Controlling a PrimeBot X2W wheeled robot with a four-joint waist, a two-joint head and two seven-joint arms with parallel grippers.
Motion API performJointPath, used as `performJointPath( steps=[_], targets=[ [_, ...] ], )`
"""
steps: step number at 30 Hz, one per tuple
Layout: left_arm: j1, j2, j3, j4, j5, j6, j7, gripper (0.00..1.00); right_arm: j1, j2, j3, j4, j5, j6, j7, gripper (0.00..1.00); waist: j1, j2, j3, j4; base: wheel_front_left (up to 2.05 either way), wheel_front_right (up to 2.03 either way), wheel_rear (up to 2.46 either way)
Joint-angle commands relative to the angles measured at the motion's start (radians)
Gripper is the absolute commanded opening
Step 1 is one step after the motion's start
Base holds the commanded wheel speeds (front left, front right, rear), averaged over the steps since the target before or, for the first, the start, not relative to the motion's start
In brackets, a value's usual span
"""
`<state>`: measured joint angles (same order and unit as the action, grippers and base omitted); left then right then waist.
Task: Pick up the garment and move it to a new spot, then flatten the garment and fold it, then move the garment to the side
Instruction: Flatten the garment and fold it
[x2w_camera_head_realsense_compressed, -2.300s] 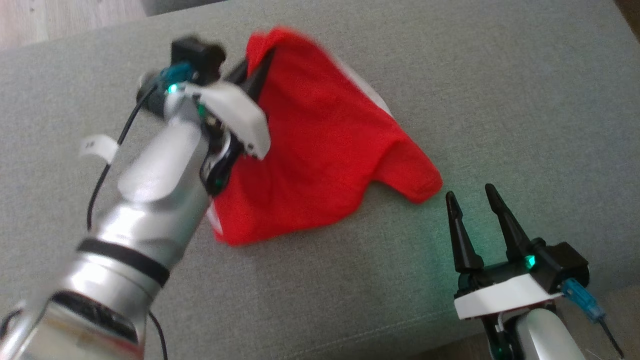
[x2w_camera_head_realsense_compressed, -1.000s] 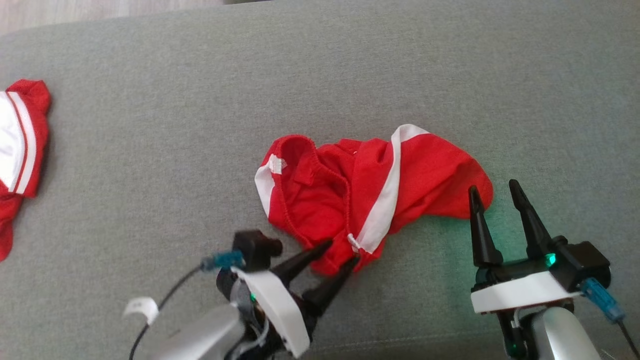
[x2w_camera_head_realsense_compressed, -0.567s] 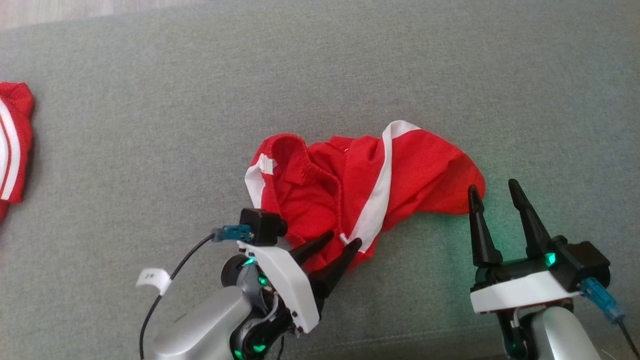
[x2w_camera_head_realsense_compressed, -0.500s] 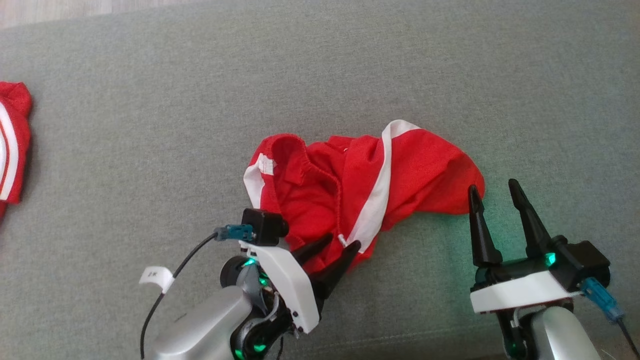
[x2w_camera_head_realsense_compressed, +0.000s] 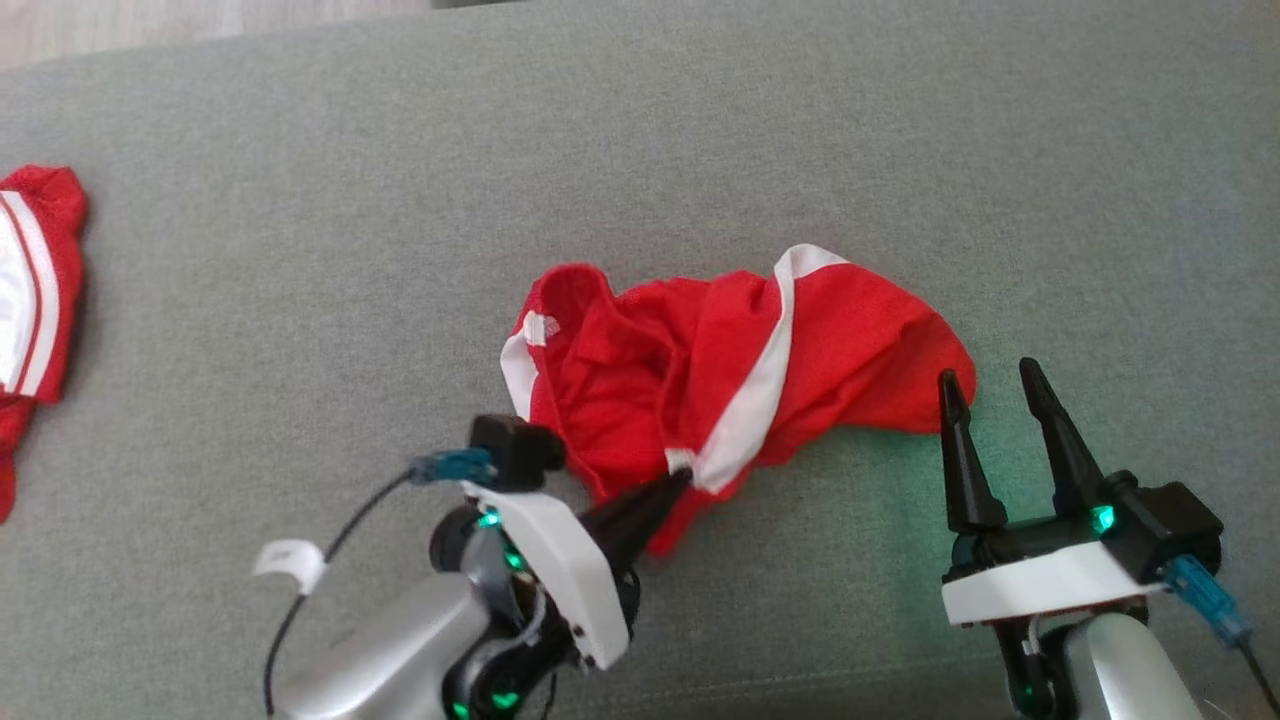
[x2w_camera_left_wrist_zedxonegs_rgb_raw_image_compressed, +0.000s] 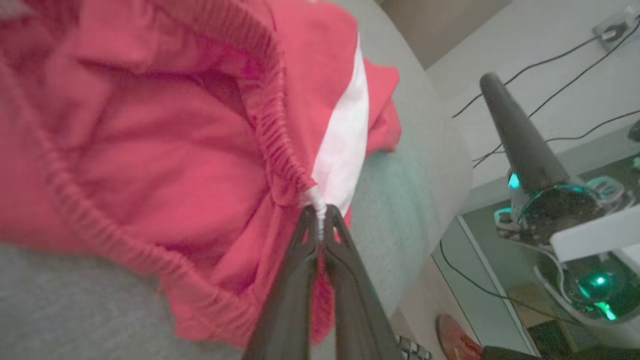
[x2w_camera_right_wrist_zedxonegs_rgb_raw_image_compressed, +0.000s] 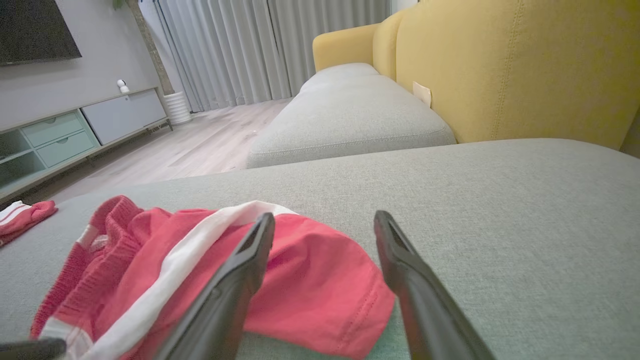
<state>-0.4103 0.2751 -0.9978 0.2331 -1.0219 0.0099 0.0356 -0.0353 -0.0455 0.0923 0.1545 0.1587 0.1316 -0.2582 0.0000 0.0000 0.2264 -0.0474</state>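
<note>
A grey sofa seat spreads from the near edge to the far side, and in the right wrist view a yellow backrest rises along its right side.

The garment, a pair of red shorts, lies crumpled on the seat a little right of the middle and towards the near edge. Its open elastic waistband is at the left end and a rounded leg at the right. A second red-and-white garment lies at the far left edge of the seat, well apart from the shorts.

The left pincer reaches in from the near left. Its two dark fingers are pressed together, clamped on the near edge of the garment where the waistband meets a white stripe. A small pinch of white fabric shows at the tips in the left wrist view.

The right pincer stands at the near right with its fingers apart and nothing between them. The left one of its fingers has its tip just beside the garment's right hem; whether it touches the cloth I cannot tell.

A small white tag hangs on the cable beside the left wrist.
</note>
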Motion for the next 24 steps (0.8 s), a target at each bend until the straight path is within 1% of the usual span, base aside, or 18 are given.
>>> performJointPath(
  steps=[1, 3, 4, 5, 10, 11, 14, 18, 20, 22, 24],
  targets=[
    [-0.033, 0.026, 0.052, -0.055, 0.012, -0.011, -0.040, 0.00, -0.010, -0.005, 0.025, -0.033, 0.009, -0.001, -0.004, 1.00, 0.0000, 0.0000, -0.010, 0.004, 0.00, 0.00, 0.00],
    [-0.055, 0.030, 0.079, -0.085, 0.004, -0.034, -0.065, 0.00, -0.007, -0.005, 0.025, -0.031, 0.011, -0.001, -0.004, 1.00, 0.0000, 0.0000, -0.021, 0.007, 0.00, 0.00, 0.00],
    [-0.099, 0.032, 0.105, -0.111, -0.010, -0.060, -0.066, 0.00, -0.005, -0.005, 0.027, -0.027, 0.012, -0.001, -0.004, 1.00, 0.0000, 0.0000, -0.033, 0.007, 0.00, 0.00, 0.00],
    [-0.133, 0.036, 0.114, -0.119, -0.006, -0.069, -0.058, 0.00, -0.005, -0.005, 0.030, -0.025, 0.011, -0.001, -0.004, 1.00, 0.0000, 0.0000, -0.039, 0.004, 0.00, 0.00, 0.00],
    [-0.357, 0.036, 0.152, -0.093, 0.037, -0.094, -0.006, 0.00, -0.016, -0.005, 0.044, -0.026, 0.017, -0.001, -0.004, 1.00, 0.0000, 0.0000, -0.052, -0.041, 0.00, 0.00, 0.00],
    [-0.357, 0.036, 0.152, -0.093, 0.037, -0.094, -0.006, 0.00, -0.016, -0.005, 0.044, -0.026, 0.017, -0.001, -0.004, 1.00, 0.0000, 0.0000, -0.052, -0.041, 0.00, 0.00, 0.00],
    [-0.506, 0.010, 0.167, -0.029, 0.061, -0.115, 0.004, 0.00, -0.020, -0.005, 0.055, -0.023, 0.025, -0.001, -0.004, 1.00, 0.0000, 0.0000, -0.056, -0.089, 0.00, 0.00, 0.00],
    [-0.680, -0.034, 0.164, 0.067, 0.067, -0.135, -0.001, 0.00, -0.012, -0.005, 0.063, -0.016, 0.036, -0.001, -0.004, 1.00, 0.0000, 0.0000, -0.063, -0.150, 0.00, 0.00, 0.00],
    [-0.757, -0.042, 0.146, 0.095, 0.076, -0.139, -0.015, 0.00, -0.006, -0.005, 0.064, -0.014, 0.037, -0.001, -0.004, 1.00, 0.0000, 0.0000, -0.067, -0.170, 0.00, 0.00, 0.00],
    [-0.813, -0.044, 0.119, 0.085, 0.054, -0.140, -0.029, 0.00, 0.000, -0.005, 0.059, -0.017, 0.036, -0.001, -0.004, 1.00, 0.0000, 0.0000, -0.070, -0.177, 0.00, 0.00, 0.00],
    [-0.837, -0.026, 0.091, 0.043, 0.006, -0.140, -0.042, 0.00, 0.006, -0.005, 0.045, -0.021, 0.032, -0.001, -0.004, 1.00, 0.0000, 0.0000, -0.073, -0.170, 0.00, 0.00, 0.00]
  ],
)
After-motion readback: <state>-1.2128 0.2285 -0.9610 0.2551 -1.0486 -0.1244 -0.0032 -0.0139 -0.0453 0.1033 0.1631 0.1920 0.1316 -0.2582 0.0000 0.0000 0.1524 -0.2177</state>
